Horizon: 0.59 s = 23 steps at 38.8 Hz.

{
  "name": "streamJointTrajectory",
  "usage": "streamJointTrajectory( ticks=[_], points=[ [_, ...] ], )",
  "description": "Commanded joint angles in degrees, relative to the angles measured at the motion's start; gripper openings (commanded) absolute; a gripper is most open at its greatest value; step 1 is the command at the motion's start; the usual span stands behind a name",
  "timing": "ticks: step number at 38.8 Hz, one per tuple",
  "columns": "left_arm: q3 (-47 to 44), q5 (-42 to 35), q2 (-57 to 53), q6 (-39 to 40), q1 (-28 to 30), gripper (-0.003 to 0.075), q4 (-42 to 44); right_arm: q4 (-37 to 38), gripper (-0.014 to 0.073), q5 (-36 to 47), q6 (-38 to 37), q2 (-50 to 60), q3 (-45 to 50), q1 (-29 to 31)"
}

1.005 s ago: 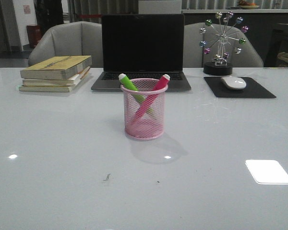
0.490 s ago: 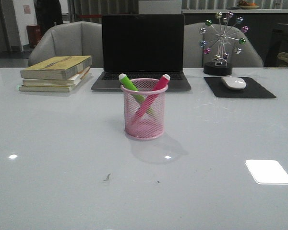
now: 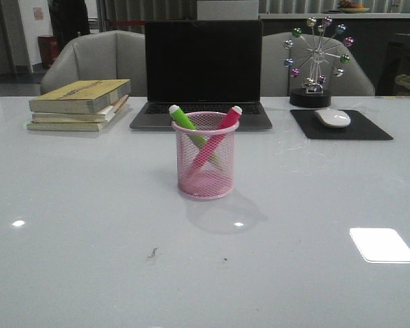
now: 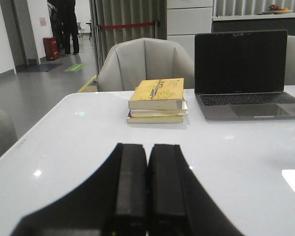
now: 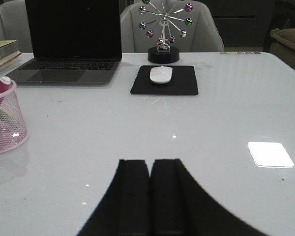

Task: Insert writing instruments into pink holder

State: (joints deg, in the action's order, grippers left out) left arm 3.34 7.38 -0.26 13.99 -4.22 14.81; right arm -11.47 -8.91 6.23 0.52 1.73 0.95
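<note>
At the bottom of each wrist picture, the claws come first. The left gripper [image 4: 147, 196] has its two black fingers pressed flat against each other with nothing between them, poised above bare white tabletop. The right gripper [image 5: 150, 196] is likewise closed on nothing, its fingers meeting along a thin seam. Neither arm appears in the front view.

Beyond the left gripper, a stack of books [image 4: 157, 101] lies on the table [image 4: 78, 142], a yellow-covered one on top, and just beside the stack sits an open laptop [image 4: 243, 73] with a dark screen. Beyond the right gripper lie a black mouse pad [image 5: 165, 80] carrying a white mouse [image 5: 161, 74], and behind that a small desk ornament [image 5: 164, 29] shaped like a wheel of coloured balls.

The pink holder [image 3: 206, 155] stands upright near the middle of the table, in front of the laptop and well apart from both grippers. Both markers are already inside it, crossed. The green marker [image 3: 184, 118] leans toward the left side of the rim, the pink marker [image 3: 225, 121] toward the right, each with its whitish cap poking above the rim. In the right wrist view, the holder shows at the edge, with only the pink marker's cap clearly visible.
</note>
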Motion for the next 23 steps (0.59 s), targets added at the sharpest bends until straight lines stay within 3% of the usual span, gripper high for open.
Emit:
streamJointTrajectory(
  ticks=[1, 23],
  points=[
    [0.0, -5.9, -1.4, 0.3, 0.1, 0.0092, -0.1, 0.4, 0.0027, 5.2, 0.3, 1.2, 0.1, -0.1],
    [-3.8, -5.4, -1.2, 0.3, 0.1, 0.0092, -0.1, 0.4, 0.0027, 5.2, 0.3, 1.2, 0.1, -0.1]
  ],
)
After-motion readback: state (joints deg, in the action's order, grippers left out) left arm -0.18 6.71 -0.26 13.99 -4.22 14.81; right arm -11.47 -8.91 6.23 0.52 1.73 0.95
